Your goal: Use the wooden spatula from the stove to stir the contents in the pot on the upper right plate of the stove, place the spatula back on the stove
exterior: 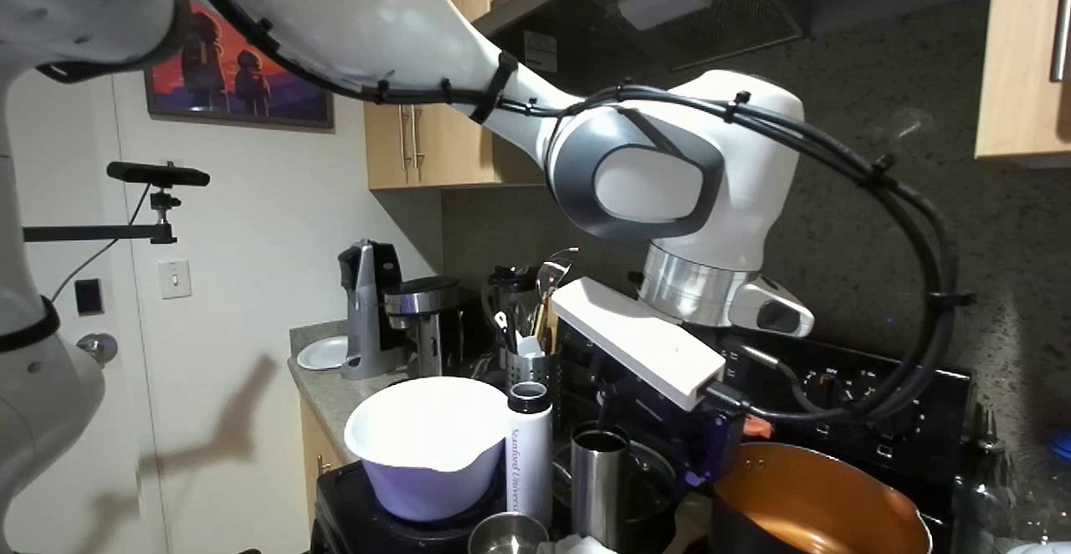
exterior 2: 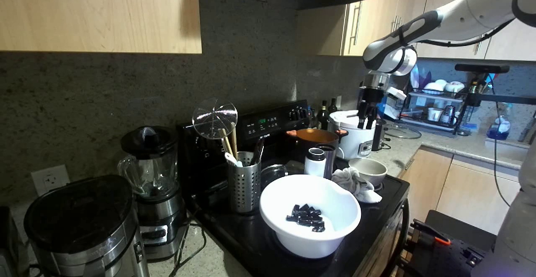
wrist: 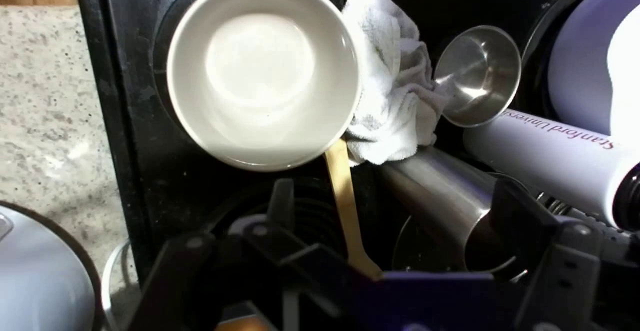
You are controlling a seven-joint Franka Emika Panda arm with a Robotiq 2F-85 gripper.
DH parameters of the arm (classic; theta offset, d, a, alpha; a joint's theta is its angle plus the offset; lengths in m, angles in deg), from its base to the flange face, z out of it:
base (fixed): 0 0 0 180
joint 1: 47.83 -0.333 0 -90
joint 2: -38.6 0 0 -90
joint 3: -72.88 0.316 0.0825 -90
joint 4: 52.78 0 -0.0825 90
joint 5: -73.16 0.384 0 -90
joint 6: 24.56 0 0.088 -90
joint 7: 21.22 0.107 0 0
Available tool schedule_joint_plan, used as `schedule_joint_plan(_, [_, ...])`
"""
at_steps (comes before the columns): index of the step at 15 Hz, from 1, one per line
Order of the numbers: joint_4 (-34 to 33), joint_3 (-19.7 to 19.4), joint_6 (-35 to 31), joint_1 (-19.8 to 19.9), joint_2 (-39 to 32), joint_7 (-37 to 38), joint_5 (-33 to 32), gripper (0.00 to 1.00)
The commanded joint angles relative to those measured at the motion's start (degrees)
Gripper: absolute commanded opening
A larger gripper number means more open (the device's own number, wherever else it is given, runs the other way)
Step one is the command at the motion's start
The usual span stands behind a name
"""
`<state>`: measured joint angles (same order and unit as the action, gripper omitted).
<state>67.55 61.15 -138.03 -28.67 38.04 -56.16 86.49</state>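
Note:
The wooden spatula (wrist: 345,196) lies on the stove (wrist: 150,211) in the wrist view. One end reaches to the rim of a cream bowl; the other widens and is partly hidden by the gripper body. My gripper (wrist: 400,206) is open and empty above the stove, with the spatula showing between its fingers, apart from them. The gripper also shows in an exterior view (exterior 2: 366,124). The copper-orange pot (exterior: 824,495) stands on the stove near the back panel and shows in an exterior view (exterior 2: 312,137). I cannot make out the spatula clearly in either exterior view.
A cream bowl (wrist: 262,71), white towel (wrist: 390,96), steel tumbler (wrist: 440,186), white bottle (wrist: 550,151) and small steel cup (wrist: 477,76) crowd the stove. A big white bowl (exterior 2: 310,243) with black pieces and a utensil holder (exterior 2: 245,185) also stand there. A white cooker (exterior 2: 356,137) stands beyond the pot.

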Motion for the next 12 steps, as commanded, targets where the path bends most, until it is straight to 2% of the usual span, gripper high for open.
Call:
schedule_joint_plan(1, [6.5, -1.7, -0.2, -1.6, 7.7, -1.8, 0.1, 1.00])
schedule_joint_plan(5, [10.6, -3.1, -1.2, -2.8, 12.6, -3.5, 0.5, 1.00])
schedule_joint_plan(6, [6.9, -3.5, 0.0, -3.0, 8.6, -1.9, -0.2, 1.00])
schedule_joint_plan(12, [9.2, -4.0, -0.1, -3.6, 11.2, -1.9, -0.3, 1.00])
